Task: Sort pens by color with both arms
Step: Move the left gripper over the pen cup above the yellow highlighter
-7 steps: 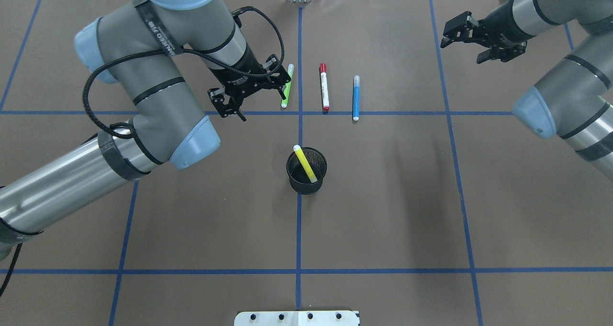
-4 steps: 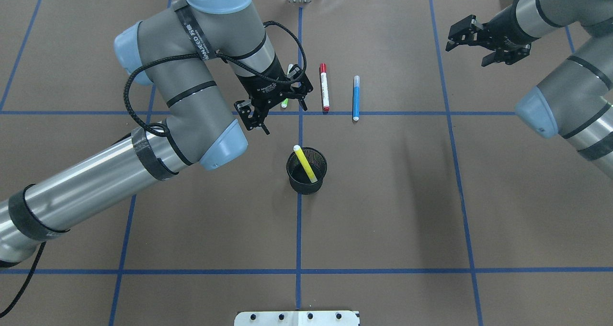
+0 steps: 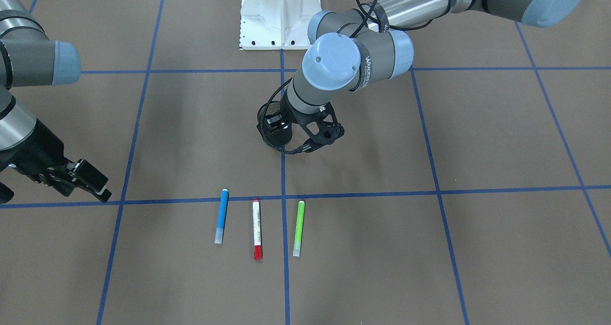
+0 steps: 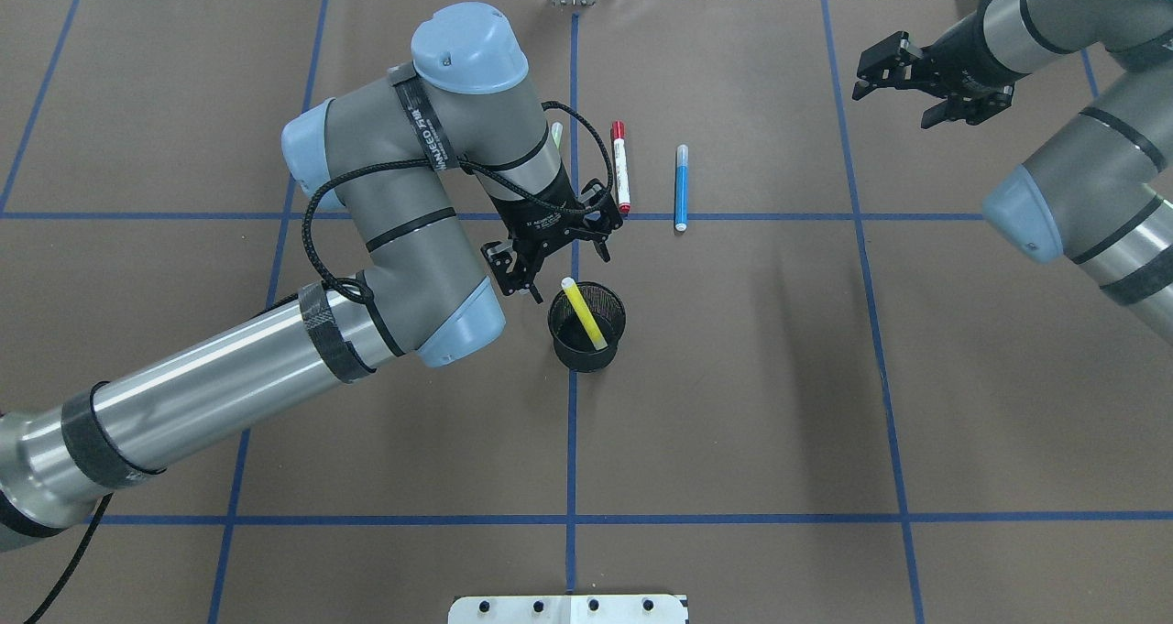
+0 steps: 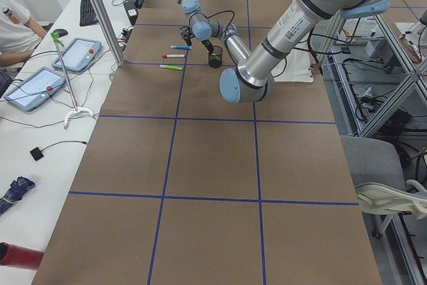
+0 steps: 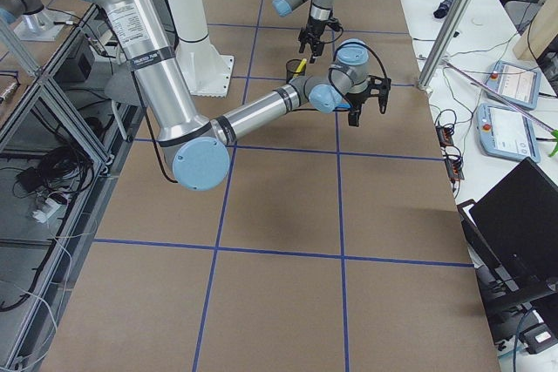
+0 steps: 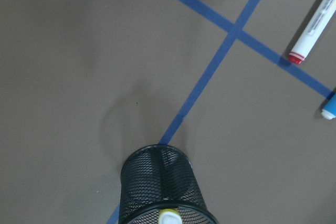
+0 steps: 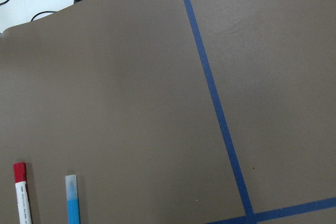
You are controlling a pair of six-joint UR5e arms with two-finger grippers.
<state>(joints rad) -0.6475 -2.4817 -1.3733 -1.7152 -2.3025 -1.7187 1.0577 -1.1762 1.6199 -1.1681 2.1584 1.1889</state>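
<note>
- The yellow pen (image 4: 584,314) is slim with a pale tip. It stands in the black wire-mesh cup (image 4: 586,356) near the middle of the tabletop (image 4: 733,377).
- It leans, pale tip uppermost, against the cup's rim on the far left side.
- The lime-green pen (image 3: 299,228), the white pen with a red cap (image 3: 257,229) and the blue pen (image 3: 221,215) lie flat in a row beyond the cup, apart from one another. From the robot's left to its right they run green, white, blue.
- Their long axes are nearly parallel and run near to far. The red cap and the green pen's pale end point away from the robot.
- The blue pen's near end crosses the crosswise line of blue tape (image 4: 779,216), and the white pen's near end reaches it.
- The left end effector (image 4: 566,271) hangs above the cup's far-left rim with its jaws spread wide, holding nothing.
- The right end effector (image 4: 893,102) hovers over bare tabletop at the far right, well apart from the pens. Its jaws are also parted and empty.
- The tabletop is covered in brown paper, marked into large squares by the tape.
- The white pedestal base (image 3: 279,15) sits at the robot's edge.
- Along the far side, two tablets (image 5: 79,53) lie on a white surface where a person (image 5: 15,21) sits.
</note>
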